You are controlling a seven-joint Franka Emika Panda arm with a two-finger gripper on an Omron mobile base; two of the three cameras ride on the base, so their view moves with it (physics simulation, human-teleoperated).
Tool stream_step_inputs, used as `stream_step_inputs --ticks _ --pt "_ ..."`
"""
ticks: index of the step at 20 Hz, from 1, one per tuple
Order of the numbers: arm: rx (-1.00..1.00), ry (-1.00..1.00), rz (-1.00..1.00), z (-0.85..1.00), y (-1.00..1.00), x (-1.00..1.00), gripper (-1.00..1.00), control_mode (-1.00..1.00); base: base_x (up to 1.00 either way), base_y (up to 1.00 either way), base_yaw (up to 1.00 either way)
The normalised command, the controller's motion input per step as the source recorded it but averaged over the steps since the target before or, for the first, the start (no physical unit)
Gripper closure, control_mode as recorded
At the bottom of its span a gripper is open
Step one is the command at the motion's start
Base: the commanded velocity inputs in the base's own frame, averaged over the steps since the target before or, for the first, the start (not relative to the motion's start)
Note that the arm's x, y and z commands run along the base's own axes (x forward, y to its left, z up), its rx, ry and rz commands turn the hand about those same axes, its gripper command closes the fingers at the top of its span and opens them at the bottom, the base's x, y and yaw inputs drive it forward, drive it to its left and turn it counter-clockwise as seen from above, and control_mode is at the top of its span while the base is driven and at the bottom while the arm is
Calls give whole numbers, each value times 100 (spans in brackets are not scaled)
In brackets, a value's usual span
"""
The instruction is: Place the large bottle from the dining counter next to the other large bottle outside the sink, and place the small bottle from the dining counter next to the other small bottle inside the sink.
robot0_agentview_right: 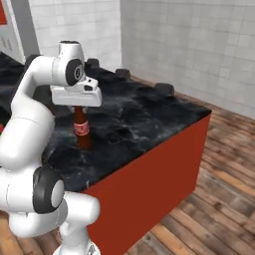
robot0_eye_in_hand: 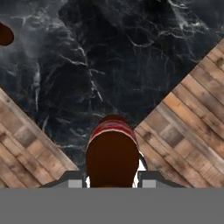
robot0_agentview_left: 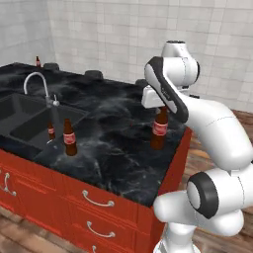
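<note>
**Mara:** Black marble-look surface (robot0_agentview_left: pixel 118 143) over red cabinets, white tiled walls behind, plank floor to the side. That is the kitchen island with the sink (robot0_agentview_left: pixel 29 118) and its silver tap (robot0_agentview_left: pixel 39 84) at the left of the left base view.

**Theo:** And the claw (robot0_agentview_left: pixel 159 109)?

**Mara:** It sits low over a large brown bottle with a red label (robot0_agentview_left: pixel 159 128), clenched around the neck. The hand view looks straight down on the bottle's shoulder between the two finger tips. Whether the bottle's base rests on the surface or hangs just above it, she cannot tell.

**Theo:** Where is that bottle relative to its goal?

**Mara:** Near the right end of the surface, well apart from the other large bottle (robot0_agentview_left: pixel 70 138), which stands upright just outside the sink's near corner. So the first half looks under way but not finished, she judges: the carried bottle still has to travel left and be set down beside its match.

**Theo:** And the small one?

**Mara:** A small bottle (robot0_agentview_left: pixel 51 131) stands inside the basin close to that corner. A tiny bottle (robot0_agentview_left: pixel 37 61) stands far back on the surface at the top left of the left base view, which she guesses is the one still to fetch. That second half appears untouched.
</note>
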Motion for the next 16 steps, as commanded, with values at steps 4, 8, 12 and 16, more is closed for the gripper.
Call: stream_step_inputs --ticks 4,8,12,16 --pt "0 0 0 0 0 0 100 100 -56 33 -50" --pt "0 0 0 0 0 0 100 100 0 56 -51" --pt "0 0 0 0 0 0 100 100 10 95 -42" --pt "0 0 0 0 0 0 100 100 3 99 -34"
